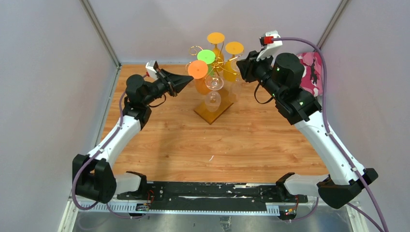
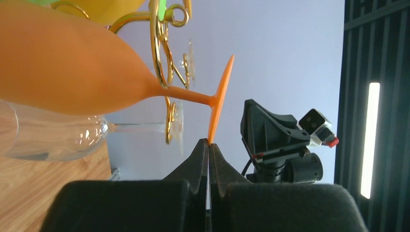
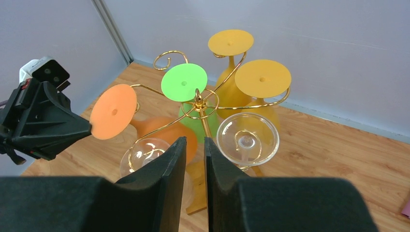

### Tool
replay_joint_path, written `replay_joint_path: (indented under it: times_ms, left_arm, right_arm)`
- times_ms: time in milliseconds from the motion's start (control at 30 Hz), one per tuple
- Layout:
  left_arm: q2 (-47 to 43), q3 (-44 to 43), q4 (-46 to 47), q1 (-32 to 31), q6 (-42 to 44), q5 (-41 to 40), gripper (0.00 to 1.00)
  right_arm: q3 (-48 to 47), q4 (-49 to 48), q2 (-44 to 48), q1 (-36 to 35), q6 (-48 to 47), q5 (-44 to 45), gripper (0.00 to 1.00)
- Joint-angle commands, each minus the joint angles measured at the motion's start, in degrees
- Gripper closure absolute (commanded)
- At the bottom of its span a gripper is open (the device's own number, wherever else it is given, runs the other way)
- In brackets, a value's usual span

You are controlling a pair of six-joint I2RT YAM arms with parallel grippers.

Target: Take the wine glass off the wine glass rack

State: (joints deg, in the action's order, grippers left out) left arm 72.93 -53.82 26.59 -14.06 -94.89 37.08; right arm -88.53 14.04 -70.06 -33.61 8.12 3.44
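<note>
Orange marks the wine glass [image 3: 113, 111] you want: it hangs upside down on the left side of the rack [image 3: 198, 99], far centre of the table [image 1: 193, 145], with its foot up and its bowl down. Its long axis follows the stem, tilted so the foot leans out to the left, towards your left gripper [image 2: 208, 145]. That gripper is fully closed, its tips holding the rim of the foot. Your right gripper [image 3: 195, 141] hovers near the rack's right side, its jaws a narrow slot and empty. Expect the glass to be light, smooth and likely breakable, and it will swing on the wire. Keep hold of it by the rim of the foot, then slide it outward along the curled arm.
</note>
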Motion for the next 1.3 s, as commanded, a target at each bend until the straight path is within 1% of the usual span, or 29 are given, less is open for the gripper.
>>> replay_joint_path:
  times_ms: [0, 200, 233, 400, 467, 567, 600, 700, 800, 833, 933, 1033, 1067, 1100, 1200, 1233, 1267]
  left_arm:
    - [-5.57, 2.74, -2.92, -0.17, 2.33, 0.56, 1.00]
    - [-13.38, 3.44, -14.17, -0.05, 7.87, -1.22, 1.00]
    - [-14.35, 3.41, -15.95, 0.11, 8.96, -1.68, 1.00]
    - [-18.99, 2.79, -24.21, 1.94, 13.57, -3.53, 1.00]
    - [-21.06, 0.77, -29.76, 2.15, 16.70, -5.23, 1.00]
    - [-23.81, -5.78, -41.15, 2.20, 24.24, -9.40, 1.00]
    - [-24.62, -7.74, -43.48, 2.20, 26.34, -10.18, 1.00]
    - [-26.83, -12.81, -47.33, 2.20, 28.82, -10.55, 1.00]
    - [-27.80, -17.92, -49.57, 2.15, 30.83, -9.57, 1.00]
    - [-27.79, -19.85, -50.39, 2.14, 31.57, -8.55, 1.00]
    - [-26.79, -24.14, -48.24, 2.19, 31.78, -2.68, 1.00]
    - [-24.82, -25.79, -42.14, 2.16, 30.45, 4.75, 1.00]
    - [-24.13, -26.05, -40.69, 2.14, 30.33, 6.37, 1.00]
    - [-23.50, -25.91, -37.19, 2.15, 29.81, 8.43, 1.00]
    - [-20.72, -23.67, -20.99, 2.11, 24.54, 15.29, 1.00]
    - [-19.47, -23.42, -16.84, 2.05, 23.67, 17.08, 1.00]
    - [-18.41, -23.72, -15.53, 2.03, 24.86, 18.55, 1.00]
  right_arm:
    - [0.22, -1.32, -0.08, 0.57, 1.37, -1.61, 0.75]
    - [0.72, -1.23, -0.12, 0.57, 2.55, -2.54, 0.76]
    - [0.79, -1.15, -0.28, 0.57, 2.68, -4.02, 0.76]
    - [1.08, -0.74, -0.34, 0.63, 3.22, -6.00, 0.78]
    - [1.44, -0.67, -0.22, 0.60, 3.26, -6.35, 0.79]
    - [1.89, -0.87, 0.05, 0.56, 3.23, -7.56, 0.79]
    - [2.01, -0.89, 0.21, 0.56, 3.42, -7.98, 0.78]
    - [2.60, -0.96, 0.73, 0.56, 3.91, -9.24, 0.73]
    - [3.27, -1.06, 1.87, 0.58, 4.20, -11.22, 0.66]
    - [3.36, -1.15, 2.29, 0.57, 4.21, -12.32, 0.62]
    - [4.15, -1.83, 4.03, 0.56, 4.18, -16.08, 0.52]
    - [5.88, -3.30, 6.91, 0.56, 2.90, -19.14, 0.48]
    - [6.90, -4.28, 8.29, 0.56, 2.67, -19.62, 0.45]
    - [8.01, -5.57, 9.52, 0.56, 2.49, -20.36, 0.44]
    - [10.06, -7.79, 12.79, 0.76, 1.48, -24.46, 0.43]
    - [10.60, -8.43, 13.53, 0.99, 1.24, -25.97, 0.42]
    - [11.04, -9.18, 14.04, 1.38, 1.44, -27.86, 0.42]
